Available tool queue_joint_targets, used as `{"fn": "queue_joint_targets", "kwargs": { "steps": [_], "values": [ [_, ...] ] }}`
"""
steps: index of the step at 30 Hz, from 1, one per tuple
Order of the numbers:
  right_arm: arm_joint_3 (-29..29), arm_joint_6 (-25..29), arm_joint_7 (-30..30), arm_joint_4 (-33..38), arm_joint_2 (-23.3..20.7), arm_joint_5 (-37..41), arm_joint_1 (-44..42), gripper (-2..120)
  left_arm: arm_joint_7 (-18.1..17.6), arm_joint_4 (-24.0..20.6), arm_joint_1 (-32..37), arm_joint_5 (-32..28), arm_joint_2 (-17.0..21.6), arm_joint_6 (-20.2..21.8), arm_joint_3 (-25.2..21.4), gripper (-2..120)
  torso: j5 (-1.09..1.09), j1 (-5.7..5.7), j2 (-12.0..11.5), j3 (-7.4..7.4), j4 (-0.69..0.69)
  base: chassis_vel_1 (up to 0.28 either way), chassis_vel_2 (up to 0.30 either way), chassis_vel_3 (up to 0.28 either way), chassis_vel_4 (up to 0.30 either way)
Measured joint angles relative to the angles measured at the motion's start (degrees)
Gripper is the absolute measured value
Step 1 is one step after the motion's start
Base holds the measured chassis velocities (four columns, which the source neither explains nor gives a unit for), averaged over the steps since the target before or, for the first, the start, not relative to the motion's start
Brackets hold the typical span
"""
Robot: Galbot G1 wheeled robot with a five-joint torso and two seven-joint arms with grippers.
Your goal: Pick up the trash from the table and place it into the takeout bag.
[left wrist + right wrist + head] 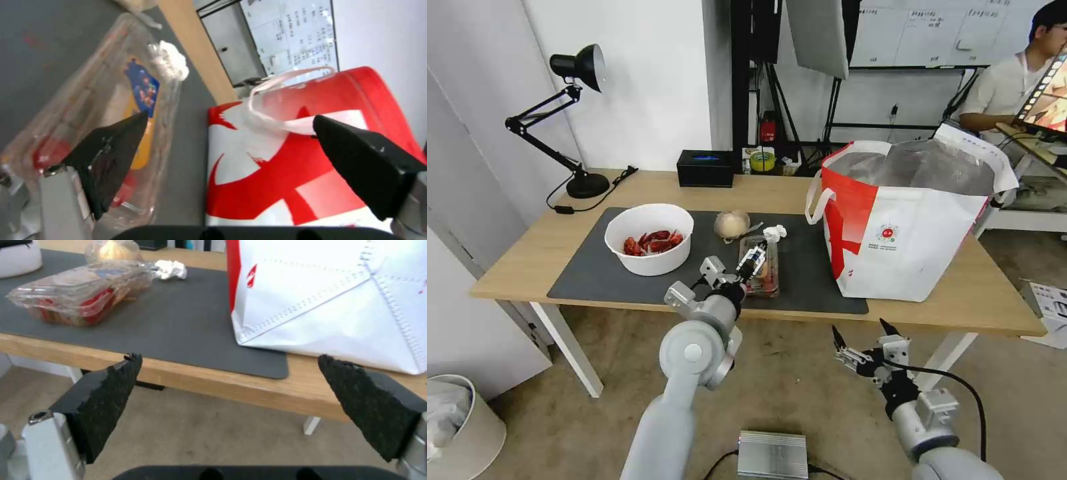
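On the dark grey mat (594, 280) of the table (994, 300) lie a white bowl of red crayfish shells (649, 239), a small beige-filled cup (732, 224), a crumpled white tissue (775, 232) and a clear clamshell box with tomatoes (765, 270). My left gripper (752, 259) hovers open just above the clamshell box (89, 110), one finger over its lid, nothing held. The white-and-red takeout bag (907, 220) stands open at the right, its strap (285, 96) close by. My right gripper (862, 335) hangs open below the table's front edge, facing the bag (333, 296) and the box (80, 290).
A black desk lamp (570, 113) and a black tissue box (705, 167) stand along the back edge. A silver box (772, 455) lies on the floor by my base, and a white bin (457, 427) stands at the lower left.
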Motion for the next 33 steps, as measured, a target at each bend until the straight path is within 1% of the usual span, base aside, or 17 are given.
{"fn": "queue_joint_targets", "kwargs": {
  "steps": [7, 14, 16, 17, 19, 20, 21, 22, 23, 24, 26, 27, 28, 29, 31, 32, 33],
  "values": [
    [0.4, 0.1, 0.0, 0.5, 0.1, 0.1, -0.5, 100, 1.3, -0.2, 0.2, 2.3, 0.0, 0.1, 0.2, 100, 0.00, 0.00, 0.0, 0.00, 0.00, 0.000, 0.000, 0.000, 0.000],
    [0.3, 0.2, 0.0, 0.8, 0.1, 0.1, -0.7, 100, 4.7, -1.3, 0.8, 8.5, 1.4, 0.1, 0.7, 99, 0.00, 0.00, 0.0, 0.00, 0.01, 0.000, 0.000, 0.000, 0.000],
    [0.2, 0.2, 0.0, 1.0, 0.0, 0.1, -0.7, 100, 6.3, -1.5, 1.3, 11.6, 2.3, -0.1, 0.7, 92, 0.00, 0.00, 0.0, 0.00, 0.00, 0.000, 0.000, 0.000, 0.000],
    [0.2, 0.2, 0.0, 1.0, 0.0, 0.1, -0.7, 100, 6.3, -1.5, 1.3, 11.6, 2.3, -0.1, 0.7, 92, 0.00, 0.00, 0.0, 0.00, 0.00, 0.000, 0.000, 0.000, 0.000],
    [0.2, 0.2, 0.0, 1.0, -0.1, 0.2, -0.6, 100, 7.6, -1.5, 1.6, 13.6, 2.8, -0.4, 0.9, 85, 0.00, 0.00, 0.0, 0.00, 0.01, 0.000, 0.000, 0.000, 0.000],
    [0.1, 0.1, 0.0, 1.0, -0.2, 0.3, -0.4, 100, 9.3, -1.5, 1.8, 16.5, 3.6, -0.9, 1.2, 77, 0.00, 0.00, 0.0, 0.00, 0.00, 0.000, 0.000, 0.000, 0.000],
    [0.1, 0.1, 0.0, 1.0, -0.2, 0.3, -0.4, 100, 9.3, -1.5, 1.8, 16.5, 3.6, -0.9, 1.2, 77, 0.00, 0.00, 0.0, 0.00, 0.00, 0.000, 0.000, 0.000, 0.000],
    [0.0, 0.0, 0.1, 1.0, -0.2, 0.4, -0.2, 100, 10.9, -1.3, 1.8, 19.5, 4.3, -1.5, 1.4, 73, 0.00, 0.00, 0.0, 0.00, 0.00, 0.000, 0.000, 0.000, 0.000],
    [0.0, 0.0, 0.1, 1.0, -0.2, 0.5, -0.1, 100, 11.6, -1.1, 1.8, 21.2, 4.7, -1.8, 1.6, 67, -0.01, 0.00, 0.0, 0.00, 0.00, 0.000, 0.000, 0.000, 0.000],
    [0.0, 0.0, 0.1, 1.0, -0.2, 0.5, -0.1, 100, 11.6, -1.1, 1.8, 21.2, 4.7, -1.8, 1.6, 67, -0.01, 0.00, 0.0, 0.00, 0.00, 0.000, 0.000, 0.000, 0.000],
    [-0.2, -0.1, 0.2, 0.9, -0.3, 1.4, 0.2, 100, 13.8, -0.4, 1.8, 25.8, 6.5, -2.8, 2.1, 54, 0.00, 0.00, 0.0, 0.00, 0.00, 0.000, 0.000, 0.000, 0.000],
    [-0.2, -0.1, 0.2, 0.9, -0.3, 1.4, 0.2, 100, 13.8, -0.4, 1.8, 25.8, 6.5, -2.8, 2.1, 54, 0.00, 0.00, 0.0, 0.00, 0.00, 0.000, 0.000, 0.000, 0.000],
    [-0.2, -0.1, 0.3, 0.8, -0.4, 1.7, 0.4, 100, 14.7, -0.1, 1.8, 27.6, 7.1, -3.2, 2.2, 50, -0.01, 0.00, 0.0, 0.00, 0.00, 0.000, 0.000, 0.000, 0.000],
    [-0.2, -0.1, 0.3, 0.8, -0.4, 1.7, 0.4, 100, 14.7, -0.1, 1.8, 27.6, 7.1, -3.2, 2.2, 50, -0.01, 0.00, 0.0, 0.00, 0.00, 0.000, 0.000, 0.000, 0.000],
    [-0.3, -0.3, 0.5, 0.3, -0.8, 2.3, 1.3, 100, 17.6, 1.5, 1.7, 34.1, 8.9, -4.9, 2.6, 36, -0.01, 0.00, 0.0, 0.00, 0.00, 0.000, 0.000, 0.000, 0.000],
    [-0.3, -0.3, 0.5, 0.3, -0.8, 2.3, 1.3, 100, 17.6, 1.5, 1.7, 34.1, 8.9, -4.9, 2.6, 36, -0.01, 0.00, 0.0, 0.00, 0.00, 0.000, 0.000, 0.000, 0.000],
    [-0.3, -0.5, 0.5, 0.1, -0.9, 2.6, 1.7, 100, 18.7, 2.3, 1.5, 37.5, 9.7, -5.6, 2.9, 33, -0.01, 0.00, 0.0, 0.00, 0.00, 0.000, 0.000, 0.000, 0.000]
  ]
}}
